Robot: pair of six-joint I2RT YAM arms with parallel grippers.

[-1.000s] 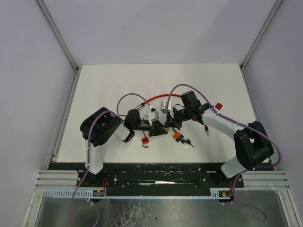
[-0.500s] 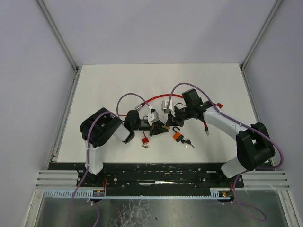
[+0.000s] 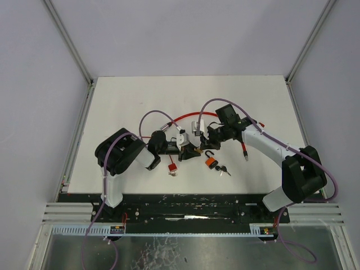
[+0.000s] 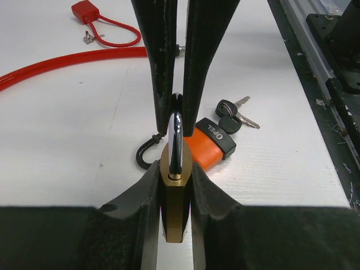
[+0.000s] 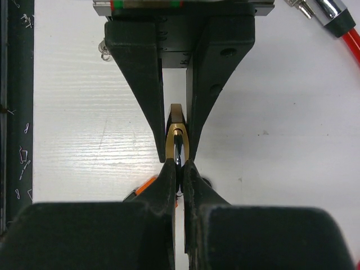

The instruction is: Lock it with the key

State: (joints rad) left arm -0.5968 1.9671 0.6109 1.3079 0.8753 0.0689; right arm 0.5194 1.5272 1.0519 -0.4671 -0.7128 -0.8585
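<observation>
While left tool [image 4: 177, 169] clamps padlock [image 4: 175, 219], right tool [image 5: 178, 163] pinches shackle [image 4: 176, 143].

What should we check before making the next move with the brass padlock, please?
1. Left gripper clamps the brass padlock by its body: ok.
2. Right gripper pinches the shackle: ok.
3. Shackle pressed fully into the body: cannot tell.
4. Keyhole reachable: cannot tell, hidden between the fingers.
5. Keys lie free on the table beside the orange padlock: ok.
</observation>
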